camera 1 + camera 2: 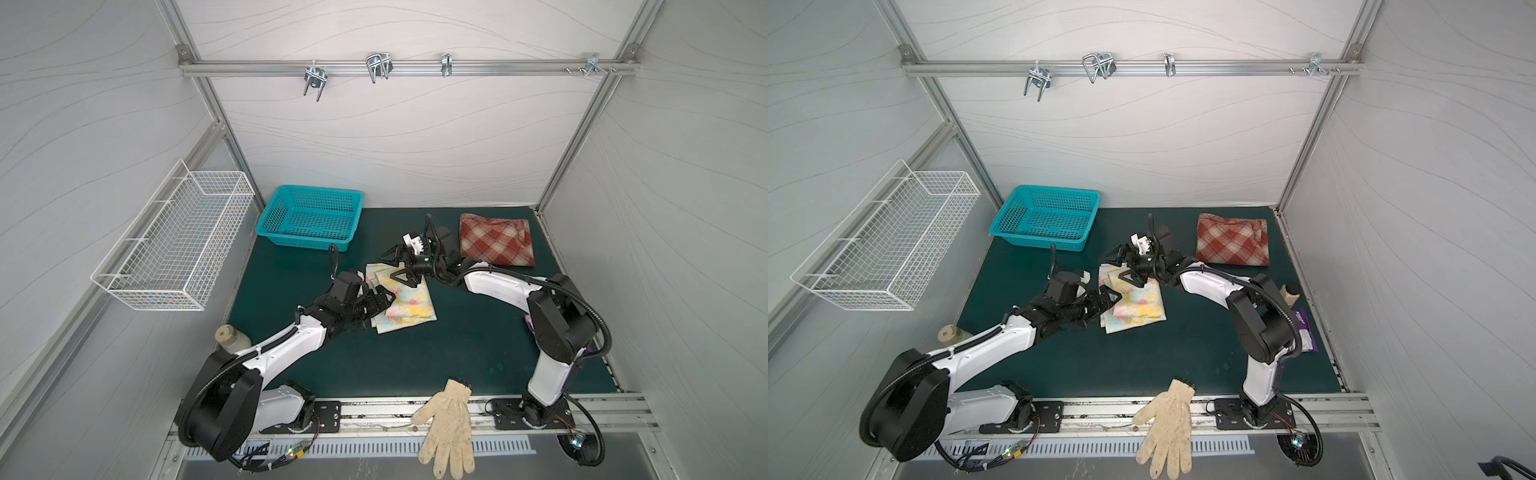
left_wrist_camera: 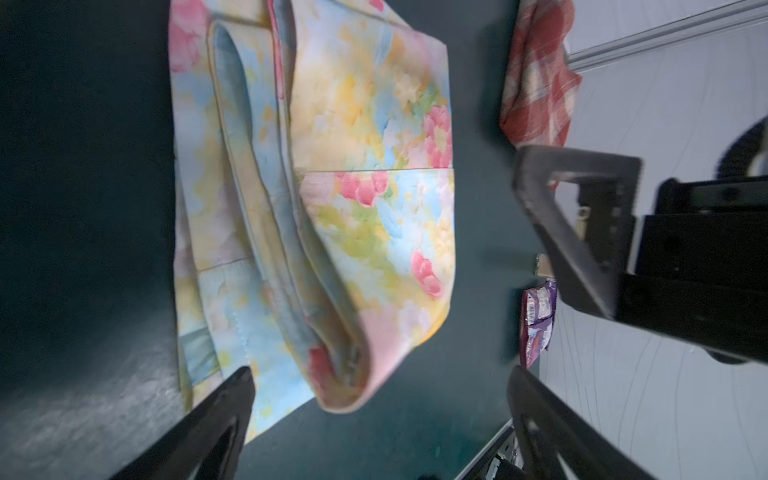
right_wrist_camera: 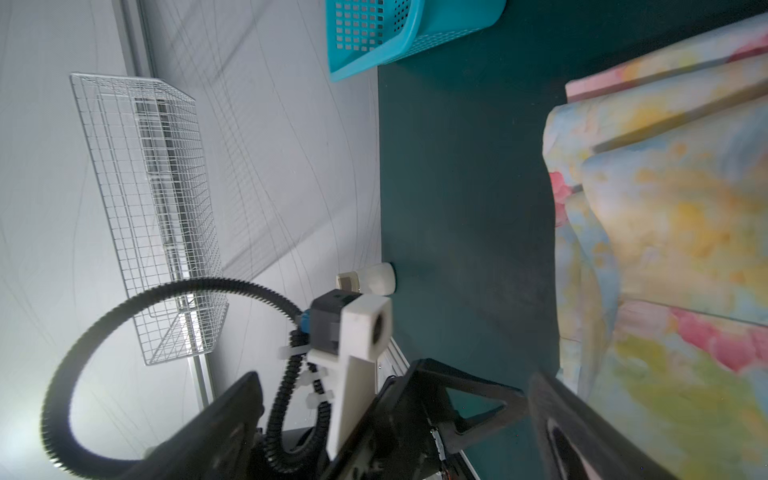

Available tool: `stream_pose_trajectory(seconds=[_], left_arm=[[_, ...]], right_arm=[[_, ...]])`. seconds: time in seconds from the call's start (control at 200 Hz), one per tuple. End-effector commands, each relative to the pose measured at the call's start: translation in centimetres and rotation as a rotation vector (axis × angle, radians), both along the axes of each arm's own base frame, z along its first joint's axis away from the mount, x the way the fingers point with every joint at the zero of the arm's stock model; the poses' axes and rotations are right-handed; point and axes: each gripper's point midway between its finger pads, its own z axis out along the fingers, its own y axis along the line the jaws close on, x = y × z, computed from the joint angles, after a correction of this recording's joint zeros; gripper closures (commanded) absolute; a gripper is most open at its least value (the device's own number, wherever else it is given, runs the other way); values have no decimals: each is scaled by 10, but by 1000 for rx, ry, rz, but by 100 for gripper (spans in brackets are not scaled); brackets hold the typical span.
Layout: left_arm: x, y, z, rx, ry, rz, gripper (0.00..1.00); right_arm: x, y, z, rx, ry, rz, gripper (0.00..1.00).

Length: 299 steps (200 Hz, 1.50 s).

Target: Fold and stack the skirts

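Left jaws stand wide open and empty at the left edge of the floral skirt (image 1: pixel 409 305), which lies folded mid-counter (image 1: pixel 457 353). Its top fold bulges loose, so a pinch catching only 1 layer would likely pull the fold apart. Right jaws, equally wide and empty, hover over its far edge. The plaid skirt (image 1: pixel 496 245) lies folded at the back right, well apart; thin cloth carried there could slump open. Counted: 1 wire basket (image 1: pixel 174 237), 1 teal basket (image 1: pixel 311 218), 2 skirts, 1 glove (image 1: pixel 449 424).

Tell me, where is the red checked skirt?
In both top views the plaid skirt lies folded on the green mat, far right corner, just past the right hand and apart from the floral skirt.
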Motion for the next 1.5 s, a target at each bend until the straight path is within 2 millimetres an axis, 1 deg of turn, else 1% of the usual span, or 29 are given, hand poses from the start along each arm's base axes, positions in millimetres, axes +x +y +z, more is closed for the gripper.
stream_pose_trajectory(seconds=[0.0, 0.075, 0.145, 0.36, 0.465, 0.55, 0.675, 0.84, 0.976, 1.051, 1.181, 1.276, 1.356, 1.491], left_arm=[[1, 12, 19, 30, -42, 34, 4], [0, 17, 26, 37, -63, 46, 4], [0, 17, 29, 41, -68, 37, 3], [1, -2, 25, -3, -32, -41, 5], [2, -2, 24, -24, -41, -23, 5], [2, 3, 23, -11, -40, -2, 5], [3, 10, 26, 13, -53, 26, 5], [3, 11, 28, 15, -52, 33, 5], [2, 8, 26, -10, -42, 30, 5], [2, 8, 26, -17, -38, 35, 5], [1, 10, 27, -24, -40, 53, 5], [0, 13, 32, -28, -55, 68, 5], [-2, 15, 36, -28, -63, 73, 4], [-5, 17, 42, -38, -80, 73, 4]], right_arm=[[-7, -10, -10, -50, -12, -12, 1], [-11, -13, -19, -56, -7, -23, 1], [-15, -15, -27, -57, -6, -29, 1], [-25, -26, -52, -100, 4, -41, 1], [-35, -25, -63, -90, 24, -38, 1], [-41, -26, -71, -70, 44, -52, 1], [-54, -21, -83, -42, 73, -50, 1], [-63, -16, -95, -4, 101, -63, 1], [-72, -1, -103, 10, 120, -36, 1], [-76, 8, -101, 40, 119, -25, 1], [-83, 19, -98, 47, 107, -8, 1], [-85, 25, -91, 68, 102, 9, 1], [-82, 25, -86, 80, 92, 6, 1], [-67, 16, -63, 66, 35, 10, 1]])
